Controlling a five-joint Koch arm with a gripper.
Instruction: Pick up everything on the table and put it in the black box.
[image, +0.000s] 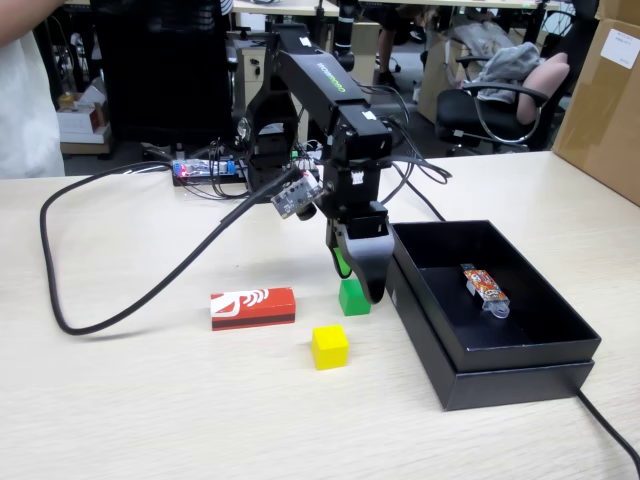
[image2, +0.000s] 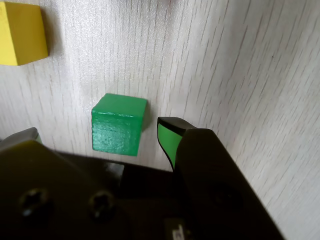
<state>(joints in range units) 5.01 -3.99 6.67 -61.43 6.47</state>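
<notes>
A green cube (image: 353, 297) (image2: 118, 123) rests on the pale table (image: 150, 400), just left of the black box (image: 560, 352). My gripper (image: 357, 282) (image2: 97, 131) is low over it and open, with the cube between the jaws and a gap on each side. In the wrist view the right finger's green pad (image2: 167, 141) stands just right of the cube. The left finger (image2: 22, 136) sits well to the cube's left. A yellow cube (image: 329, 346) (image2: 21, 34) and a red block (image: 252, 308) with a white logo lie on the table nearer the camera.
An orange patterned wrapped item (image: 484, 287) lies inside the box. A thick black cable (image: 130, 300) loops over the table's left half, and another cable (image: 610, 430) runs off at the front right. A circuit board (image: 205, 170) sits behind the arm's base.
</notes>
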